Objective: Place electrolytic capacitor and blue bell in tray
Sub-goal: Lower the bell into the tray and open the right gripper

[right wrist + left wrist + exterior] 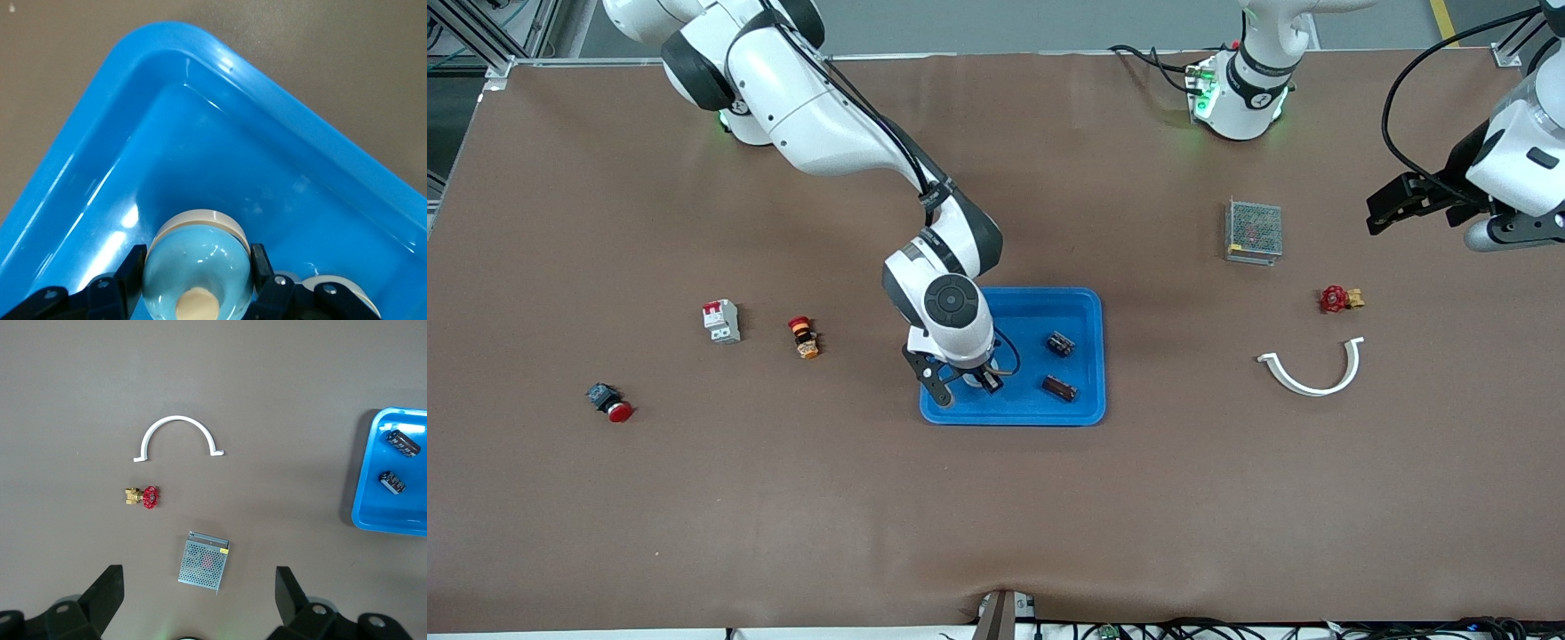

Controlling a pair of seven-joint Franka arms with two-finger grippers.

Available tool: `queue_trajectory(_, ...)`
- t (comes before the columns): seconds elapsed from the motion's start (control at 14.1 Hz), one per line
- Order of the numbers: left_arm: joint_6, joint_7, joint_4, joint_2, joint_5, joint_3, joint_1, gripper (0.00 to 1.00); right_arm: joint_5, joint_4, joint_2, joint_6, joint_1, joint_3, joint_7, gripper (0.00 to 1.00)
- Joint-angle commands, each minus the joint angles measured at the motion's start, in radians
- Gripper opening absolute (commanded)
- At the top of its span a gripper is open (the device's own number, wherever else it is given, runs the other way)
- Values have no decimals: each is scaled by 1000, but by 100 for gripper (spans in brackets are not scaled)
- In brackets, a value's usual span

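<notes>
The bright blue tray (1083,304) lies mid-table. Two dark electrolytic capacitors (1060,344) (1060,388) lie in it, at the side toward the left arm's end. My right gripper (960,384) is low inside the tray's corner nearest the front camera, toward the right arm's end. It is shut on the light blue bell (198,267), with a finger (133,267) on each side, over the tray floor (200,153). My left gripper (1378,209) waits, open and empty, high over the left arm's end of the table. Its view shows the tray (373,513) and both capacitors (402,443).
A perforated metal box (1254,231), a red-handled brass valve (1338,299) and a white curved clip (1312,369) lie toward the left arm's end. A white circuit breaker (721,321), an orange-red button (804,337) and a red push button (610,403) lie toward the right arm's end.
</notes>
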Motion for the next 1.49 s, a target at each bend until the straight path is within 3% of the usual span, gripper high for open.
queue_trajectory(0.0,-11,3,-2,-3,-9,-2,5,100,-21,38,29,4,12,-14,25,0)
queue_trajectory(0.35,-11,3,-3,-3,-9,-2,5,100,-31,33,33,16,12,-14,25,0)
queue_trajectory(0.5,-11,3,-3,-3,-9,-2,5,100,-45,31,33,16,12,-14,24,99)
queue_trajectory(1.06,-11,3,-2,-3,-7,-1,5,100,-70,36,14,1,-11,-9,-14,100)
queue_trajectory(1.42,-8,3,0,-7,-5,-2,4,100,-44,44,-51,-134,-99,35,-296,100)
